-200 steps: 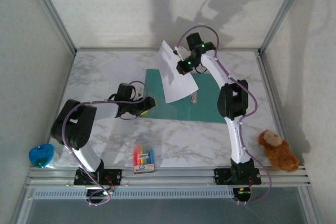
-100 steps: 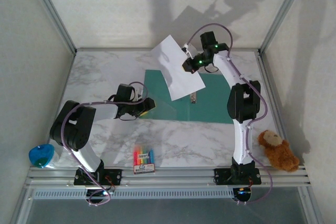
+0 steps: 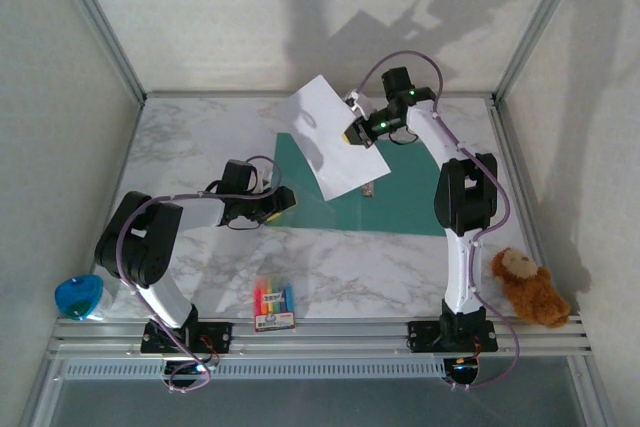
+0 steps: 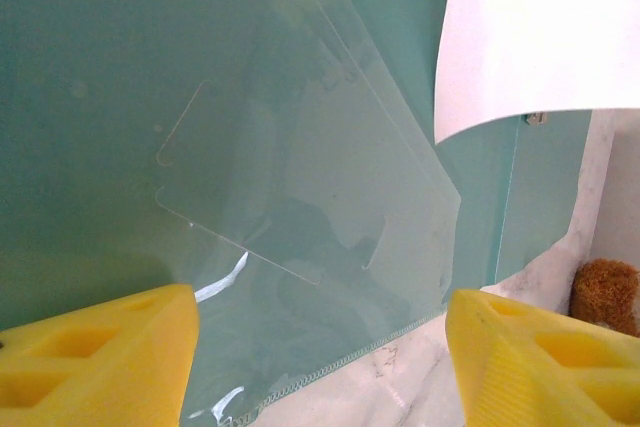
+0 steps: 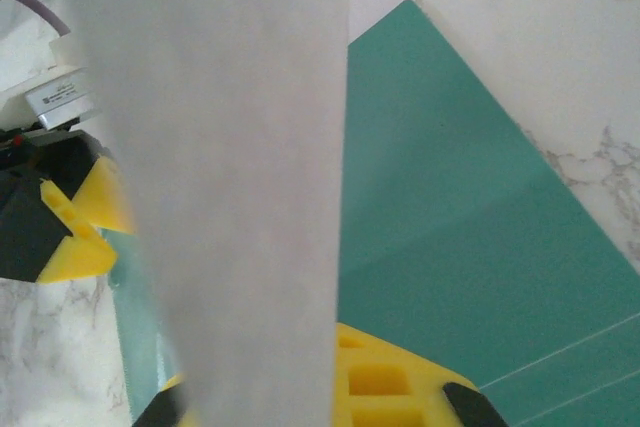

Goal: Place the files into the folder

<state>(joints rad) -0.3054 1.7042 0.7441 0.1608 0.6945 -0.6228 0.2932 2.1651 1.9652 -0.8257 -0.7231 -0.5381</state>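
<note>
The teal folder (image 3: pixel 405 192) lies open and flat on the marble table; it fills the left wrist view (image 4: pixel 100 97) and shows under the paper in the right wrist view (image 5: pixel 450 227). One of the files, a white sheet (image 3: pixel 330 137), hangs tilted in the air above the folder's left panel, with my right gripper (image 3: pixel 355 130) shut on its right edge. Seen from the right wrist, the sheet (image 5: pixel 230 147) runs up from the gripper (image 5: pixel 300 397). My left gripper (image 3: pixel 284 199) stands open at the folder's left edge, its yellow fingers (image 4: pixel 100 352) either side of a clear inner pocket (image 4: pixel 320 207).
A crayon box (image 3: pixel 274 305) lies near the front edge between the arm bases. A brown teddy bear (image 3: pixel 528 287) sits at the front right, a blue object (image 3: pixel 78 295) at the front left. Walls and metal posts close in the table.
My right gripper has carried the sheet up and to the right, then tipped it back down over the folder's left panel. The left arm has not moved.
</note>
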